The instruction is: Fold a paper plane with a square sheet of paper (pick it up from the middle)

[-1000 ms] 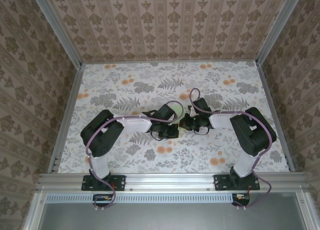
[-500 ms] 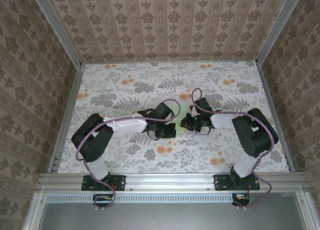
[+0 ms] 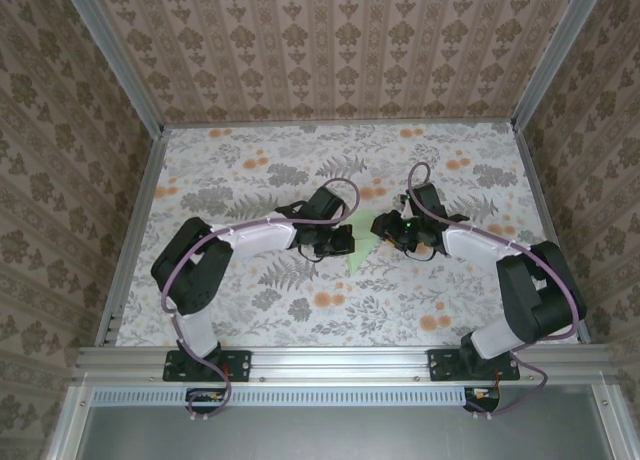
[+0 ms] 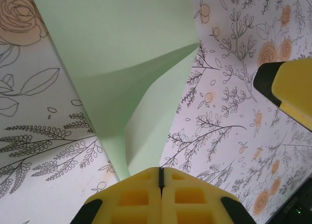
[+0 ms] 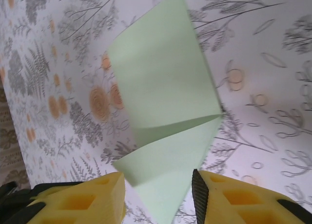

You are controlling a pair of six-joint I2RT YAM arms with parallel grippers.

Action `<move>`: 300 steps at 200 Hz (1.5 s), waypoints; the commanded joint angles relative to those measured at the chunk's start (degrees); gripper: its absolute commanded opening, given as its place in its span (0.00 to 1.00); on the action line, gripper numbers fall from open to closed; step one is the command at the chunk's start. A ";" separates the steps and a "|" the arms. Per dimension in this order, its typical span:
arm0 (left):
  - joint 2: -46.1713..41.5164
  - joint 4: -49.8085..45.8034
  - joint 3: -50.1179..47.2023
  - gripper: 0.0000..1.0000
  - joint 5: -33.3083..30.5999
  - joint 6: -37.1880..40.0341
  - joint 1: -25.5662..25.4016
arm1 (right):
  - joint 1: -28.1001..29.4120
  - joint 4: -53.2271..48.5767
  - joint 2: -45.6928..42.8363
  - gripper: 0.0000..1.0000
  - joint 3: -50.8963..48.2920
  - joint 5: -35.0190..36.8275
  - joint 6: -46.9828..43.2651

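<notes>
With left fingers [image 4: 146, 182] pinched shut on the tip of the folded green paper [image 4: 122, 48], right fingers [image 5: 105, 195] parted clear of its other corner. Lying mid-surface [image 3: 250, 170] between both. Feather-light, floppy, easily creased; best pinched gently at edges.

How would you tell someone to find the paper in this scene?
On the flowered table, look at the middle, between the left gripper and the right gripper. The paper is a pale green sheet, partly folded, one flap lifted. It alone is plain against the floral print.
</notes>
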 commanded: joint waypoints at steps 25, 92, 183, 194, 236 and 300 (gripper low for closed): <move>3.75 -2.09 3.36 0.00 -1.73 0.55 0.15 | -1.08 -2.07 3.37 0.42 0.40 -0.74 -1.82; 6.90 -4.28 3.86 0.00 -3.85 -0.07 0.90 | -1.13 -2.53 9.19 0.41 3.89 -3.63 -3.36; 7.06 -1.73 1.52 0.00 -2.48 -1.62 1.79 | -1.14 0.08 13.78 0.35 6.09 -8.86 -3.62; 7.11 -1.60 1.47 0.00 -2.27 -1.55 1.77 | -1.08 0.68 14.29 0.33 6.17 -9.73 -3.55; 7.09 -1.54 1.47 0.00 -2.10 -1.52 1.89 | -1.13 2.74 15.65 0.28 6.34 -12.38 -3.51; 0.17 -4.37 0.17 0.12 -3.94 -0.50 3.83 | -0.83 6.62 14.74 0.03 4.76 -12.66 -0.41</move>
